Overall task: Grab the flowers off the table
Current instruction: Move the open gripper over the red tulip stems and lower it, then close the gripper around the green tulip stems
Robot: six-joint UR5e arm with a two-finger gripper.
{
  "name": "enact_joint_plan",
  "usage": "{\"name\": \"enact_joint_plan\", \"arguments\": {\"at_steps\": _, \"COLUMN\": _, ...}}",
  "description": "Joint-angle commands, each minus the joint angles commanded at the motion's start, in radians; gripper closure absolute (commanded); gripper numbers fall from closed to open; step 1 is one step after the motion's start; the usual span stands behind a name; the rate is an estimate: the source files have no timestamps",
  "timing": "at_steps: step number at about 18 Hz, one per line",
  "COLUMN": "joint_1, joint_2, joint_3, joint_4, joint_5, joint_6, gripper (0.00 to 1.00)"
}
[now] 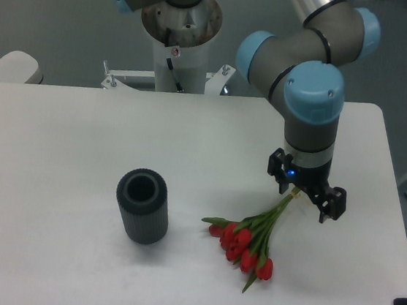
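Observation:
The flowers (246,247), a small bunch of red tulips with green stems and leaves, lie on the white table (58,136) at the front right. Their buds point to the front left and their stems run up to the right. My gripper (304,187) points down over the stem ends. Its two black fingers (332,202) stand apart, one on each side of the stems, so it looks open. The stem tips under the gripper are partly hidden.
A dark grey ribbed cylinder (142,206) stands upright on the table, left of the flowers, with its open end up. The arm's base (179,32) stands behind the table's far edge. The table's right edge is close to the gripper.

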Motion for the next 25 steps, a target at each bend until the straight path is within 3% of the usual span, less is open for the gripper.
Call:
{"name": "enact_joint_plan", "arguments": {"at_steps": 14, "joint_1": 0.015, "joint_2": -0.081, "joint_3": -0.066, "joint_4": 0.015, "joint_5": -0.041, "joint_6": 0.003, "gripper": 0.0}}
{"name": "enact_joint_plan", "arguments": {"at_steps": 18, "joint_1": 0.015, "joint_2": -0.094, "joint_3": -0.1, "joint_4": 0.086, "joint_5": -0.04, "joint_6": 0.024, "gripper": 0.0}}
{"name": "enact_joint_plan", "arguments": {"at_steps": 22, "joint_1": 0.015, "joint_2": -0.115, "joint_3": -0.109, "joint_4": 0.107, "joint_5": -0.04, "joint_6": 0.023, "gripper": 0.0}}
{"name": "enact_joint_plan", "arguments": {"at_steps": 25, "joint_1": 0.014, "joint_2": -0.129, "joint_3": -0.137, "joint_4": 0.161, "joint_5": -0.038, "joint_6": 0.021, "gripper": 0.0}}
